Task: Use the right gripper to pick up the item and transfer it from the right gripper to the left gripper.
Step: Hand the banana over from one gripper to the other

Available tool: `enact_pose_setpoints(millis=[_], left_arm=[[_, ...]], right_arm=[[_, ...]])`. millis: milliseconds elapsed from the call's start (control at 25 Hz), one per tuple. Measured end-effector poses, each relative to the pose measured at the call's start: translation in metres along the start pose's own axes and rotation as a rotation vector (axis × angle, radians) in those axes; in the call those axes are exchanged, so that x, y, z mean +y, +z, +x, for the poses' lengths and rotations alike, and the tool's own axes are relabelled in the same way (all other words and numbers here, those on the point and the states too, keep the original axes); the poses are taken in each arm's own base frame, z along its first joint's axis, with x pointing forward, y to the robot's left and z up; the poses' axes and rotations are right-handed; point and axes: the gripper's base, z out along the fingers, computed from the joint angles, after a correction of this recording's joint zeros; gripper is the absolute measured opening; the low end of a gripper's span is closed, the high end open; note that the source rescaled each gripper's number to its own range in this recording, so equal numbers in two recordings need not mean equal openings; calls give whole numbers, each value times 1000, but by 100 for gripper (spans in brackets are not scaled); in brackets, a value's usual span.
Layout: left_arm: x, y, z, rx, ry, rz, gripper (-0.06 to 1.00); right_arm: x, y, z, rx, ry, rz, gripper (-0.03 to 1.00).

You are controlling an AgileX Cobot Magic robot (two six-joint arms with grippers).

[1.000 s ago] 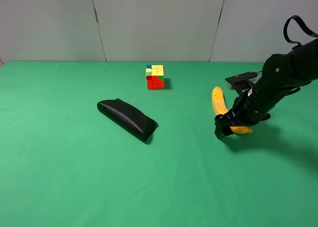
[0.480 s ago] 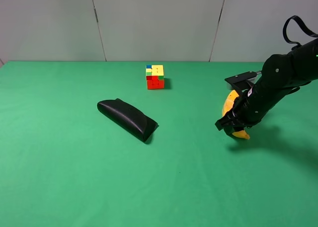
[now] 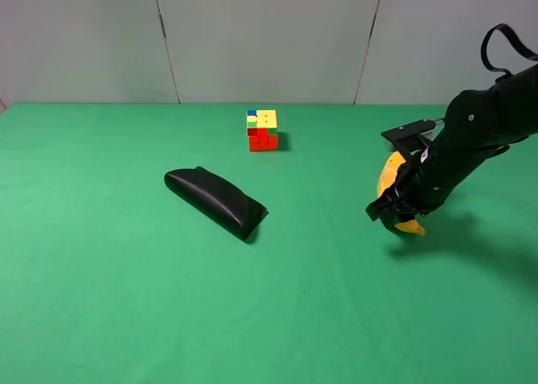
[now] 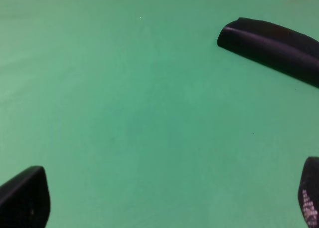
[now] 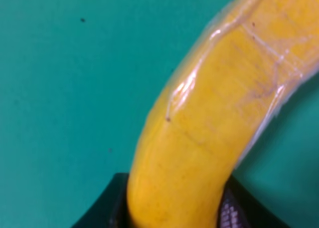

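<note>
The yellow banana is held in my right gripper at the right of the green table, still down at the cloth. Only its upper part and a tip show past the black arm. In the right wrist view the banana fills the frame, with film over it, and the black fingers close on its lower end. My left gripper is open and empty over bare cloth; it does not show in the exterior view.
A black oblong pouch lies left of centre, also in the left wrist view. A multicoloured puzzle cube stands at the back centre. The green cloth ends at a grey wall behind.
A second ago the banana lay flat on the cloth in the gripper; it has since been tipped up. Over the last half second hardly anything moved.
</note>
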Motion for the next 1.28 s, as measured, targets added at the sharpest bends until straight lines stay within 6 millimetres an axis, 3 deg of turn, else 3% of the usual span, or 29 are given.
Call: enact_pose_setpoints(millis=[720,920,1280], left_arm=[[0,0,0,0,0,0,100],[0,0,0,0,0,0,100],[0,0,0,0,0,0,100]], right_arm=[[7,-78,5,-43,37,-37,0],[27,-92,1,-17,-50,-62,0],[75,-132,-31,-29,-263,-93,0]])
